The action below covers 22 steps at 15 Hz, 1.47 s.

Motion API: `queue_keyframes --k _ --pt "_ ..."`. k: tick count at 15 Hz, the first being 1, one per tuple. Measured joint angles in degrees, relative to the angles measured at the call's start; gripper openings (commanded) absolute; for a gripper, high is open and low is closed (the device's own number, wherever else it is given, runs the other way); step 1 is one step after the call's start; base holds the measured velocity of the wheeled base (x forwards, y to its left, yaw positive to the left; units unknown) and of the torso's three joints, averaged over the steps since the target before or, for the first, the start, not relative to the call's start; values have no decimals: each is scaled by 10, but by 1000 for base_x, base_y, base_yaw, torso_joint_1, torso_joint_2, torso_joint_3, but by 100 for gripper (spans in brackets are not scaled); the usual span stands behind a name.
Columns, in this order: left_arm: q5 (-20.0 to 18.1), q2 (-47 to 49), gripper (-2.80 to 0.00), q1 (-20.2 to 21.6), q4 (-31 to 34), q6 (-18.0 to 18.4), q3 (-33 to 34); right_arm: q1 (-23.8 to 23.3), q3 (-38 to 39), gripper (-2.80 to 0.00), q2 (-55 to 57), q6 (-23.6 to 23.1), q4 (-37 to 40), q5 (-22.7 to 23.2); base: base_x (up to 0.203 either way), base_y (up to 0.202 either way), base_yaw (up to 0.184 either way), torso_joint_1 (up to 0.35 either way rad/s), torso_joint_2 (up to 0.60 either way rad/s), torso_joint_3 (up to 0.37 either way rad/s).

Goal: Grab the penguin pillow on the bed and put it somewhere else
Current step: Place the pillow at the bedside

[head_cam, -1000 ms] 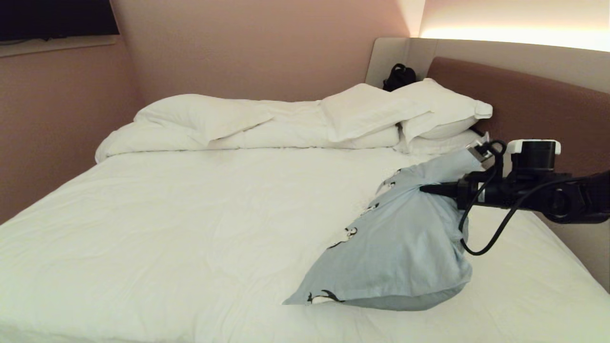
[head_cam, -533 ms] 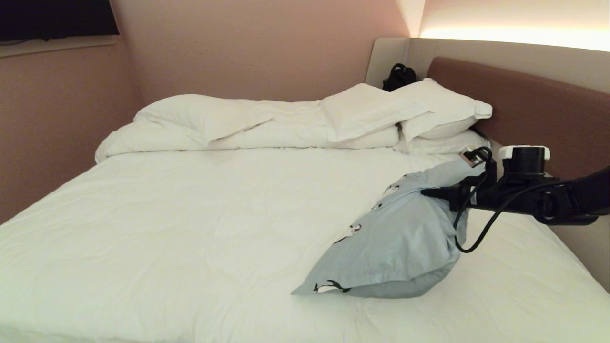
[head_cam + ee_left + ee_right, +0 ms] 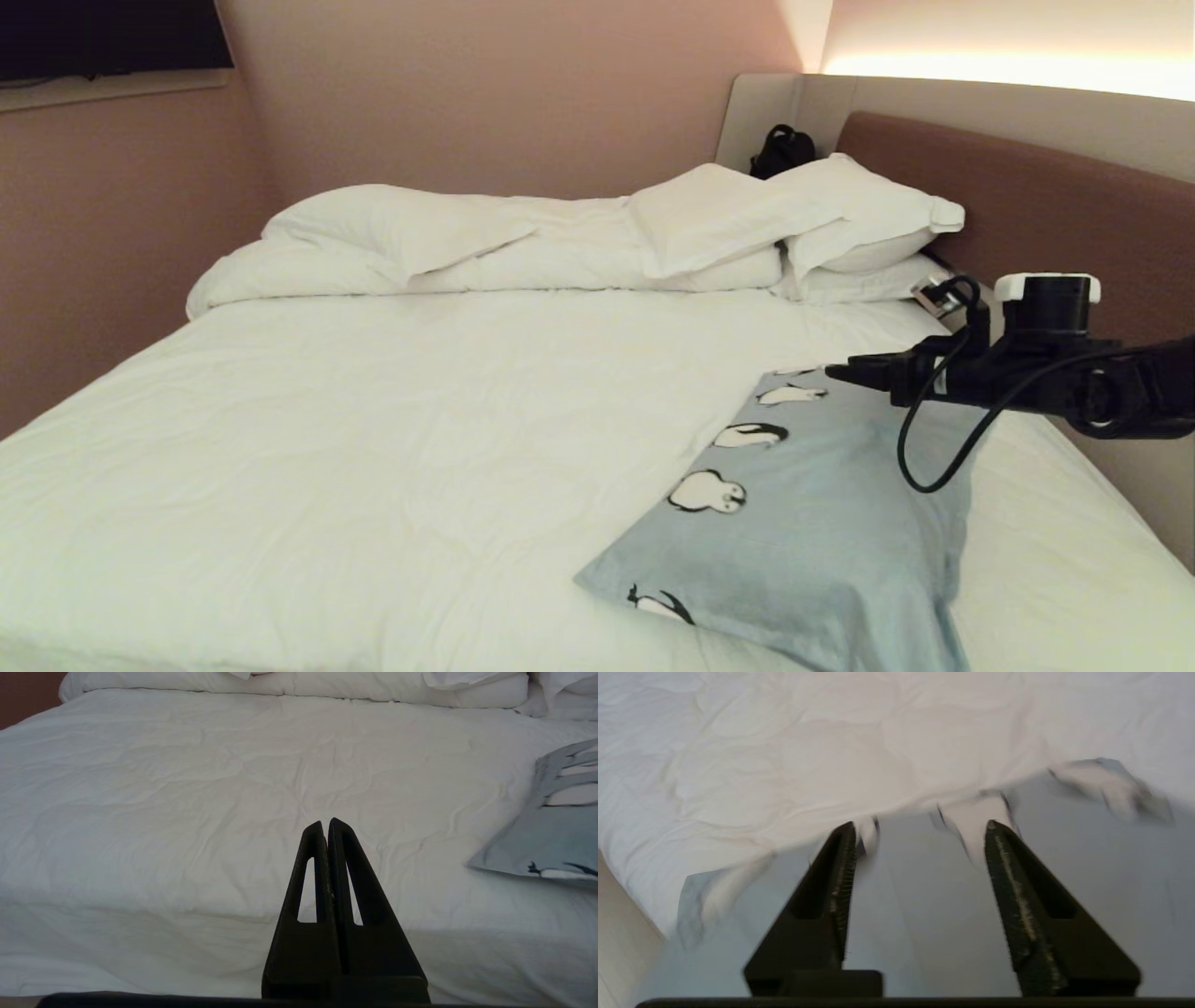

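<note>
The penguin pillow [image 3: 822, 523], light blue-grey with a row of black-and-white penguins, lies flat on the bed [image 3: 373, 439] near its right front part. My right gripper [image 3: 840, 371] hovers just above the pillow's far end, open, with nothing between its fingers. In the right wrist view the pillow [image 3: 924, 914] fills the space under the open right gripper [image 3: 920, 828]. My left gripper [image 3: 326, 823] is shut and empty, parked low before the bed's front edge, with the pillow's corner [image 3: 551, 830] off to one side.
White pillows [image 3: 840, 219] and a bunched white duvet [image 3: 448, 247] lie along the far side. A brown headboard [image 3: 1046, 215] runs along the right, with a black object [image 3: 782, 149] in the corner behind the pillows. Wrinkled white sheet spreads left of the penguin pillow.
My right gripper opened and let go of the penguin pillow. The pillow dropped from its bunched, lifted shape and now lies flat, penguins facing up.
</note>
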Motion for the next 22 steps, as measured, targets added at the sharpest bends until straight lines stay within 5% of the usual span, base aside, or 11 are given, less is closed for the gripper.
queue_keyframes --k 9,18,22 --pt "0 0 -280 0 0 0 0 -2 43 0 -191 55 12 -41 0 0 0 0 0 0" --pt "0 0 -280 0 0 0 0 -14 88 0 -249 285 165 -226 0 0 0 0 0 0" --pt "0 0 -280 0 0 0 0 -20 137 0 -233 380 254 -245 0 0 0 0 0 0"
